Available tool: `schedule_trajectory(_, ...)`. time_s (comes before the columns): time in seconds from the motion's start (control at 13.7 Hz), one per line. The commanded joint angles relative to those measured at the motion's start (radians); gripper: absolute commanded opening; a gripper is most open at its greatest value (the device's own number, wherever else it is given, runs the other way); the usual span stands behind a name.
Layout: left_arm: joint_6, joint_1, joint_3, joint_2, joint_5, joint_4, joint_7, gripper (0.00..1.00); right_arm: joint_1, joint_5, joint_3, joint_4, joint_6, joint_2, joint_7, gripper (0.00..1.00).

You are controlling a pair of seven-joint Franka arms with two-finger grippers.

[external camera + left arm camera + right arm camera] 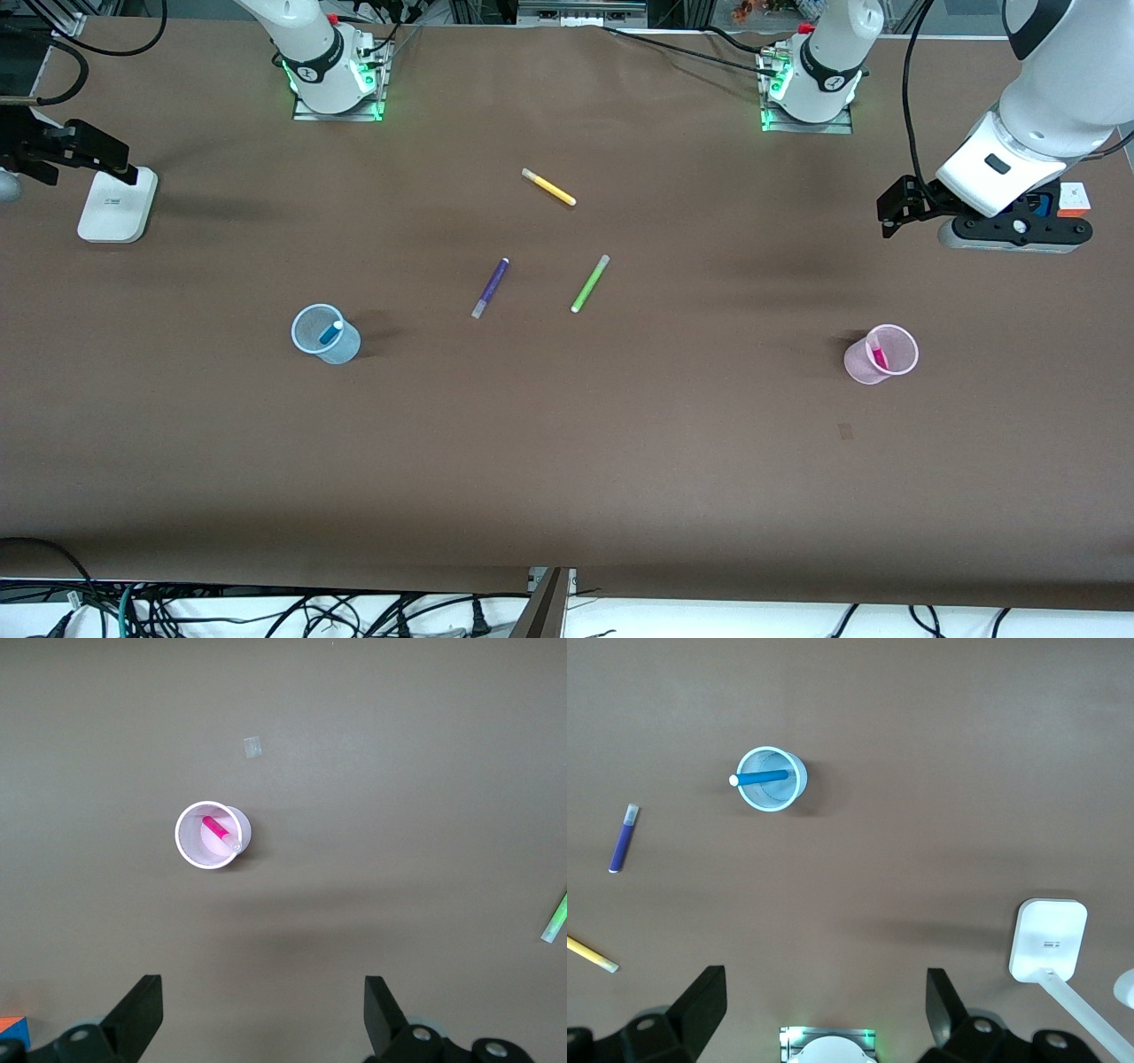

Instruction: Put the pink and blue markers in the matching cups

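The blue marker (330,333) (762,777) stands tilted inside the pale blue cup (312,332) (780,799), toward the right arm's end of the table. At the left arm's end, the pink marker (878,354) (219,830) leans inside the pale pink cup (861,363) (197,849). My left gripper (889,213) (263,1001) hangs open and empty above the table, off to the side of the pink cup. High over its own end of the table, my right gripper (111,159) (825,992) is also open and empty.
A purple pen (490,287) (624,838), a lime-green pen (590,283) (555,920) and a yellow pen (548,187) (592,954) lie mid-table. A white device (117,204) (1048,939) sits under the right gripper. An orange-and-white block (1074,199) lies by the left arm.
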Motion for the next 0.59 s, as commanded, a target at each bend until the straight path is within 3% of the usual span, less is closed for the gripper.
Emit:
schedule_trajectory(0.0,-0.016,0.002,-0.003,-0.005,-0.015,0.011,0.019,1.00,-0.016,-0.001,0.017,-0.024,0.011,-0.024,0.004,0.99)
schedule_trajectory(0.51,-0.039,-0.001,-0.003,-0.002,-0.015,0.019,0.018,1.00,-0.016,-0.001,0.017,-0.024,0.011,-0.024,-0.001,0.99)
